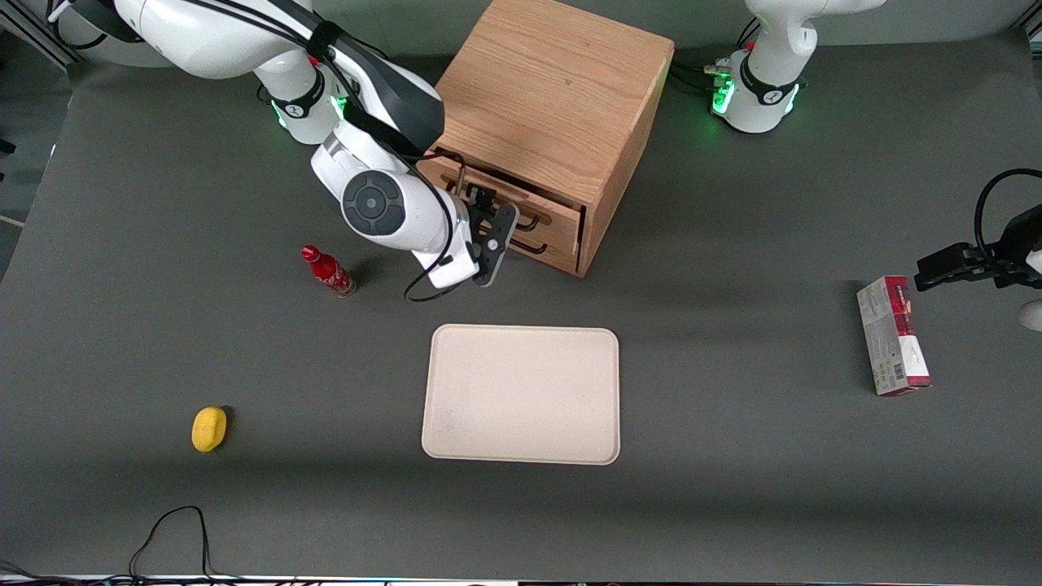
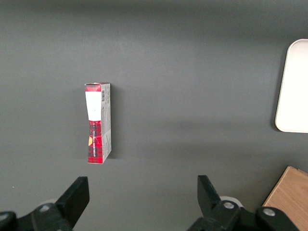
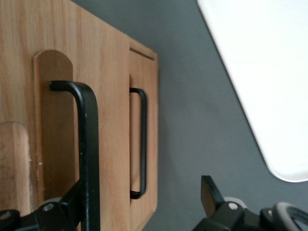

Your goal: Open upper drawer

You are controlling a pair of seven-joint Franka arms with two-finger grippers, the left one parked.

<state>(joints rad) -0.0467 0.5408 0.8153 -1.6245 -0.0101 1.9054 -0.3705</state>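
Observation:
The light oak cabinet (image 1: 553,89) faces the front camera at an angle. Its upper drawer (image 1: 560,213) (image 3: 108,96) stands slightly proud of the lower drawer (image 1: 558,248) (image 3: 151,144). My gripper (image 1: 486,203) (image 3: 142,185) is open, right at the upper drawer's front. The upper drawer's black wire handle (image 3: 89,154) runs between the fingers, close against one finger (image 3: 72,204), while the other finger (image 3: 209,192) hangs over the grey table. The lower handle (image 3: 143,144) is free.
A cream tray (image 1: 521,395) (image 3: 260,72) lies nearer the front camera than the cabinet. A small red bottle (image 1: 327,271) stands beside my arm, a yellow lemon (image 1: 208,428) nearer the camera. A red box (image 1: 891,334) (image 2: 97,122) lies toward the parked arm's end.

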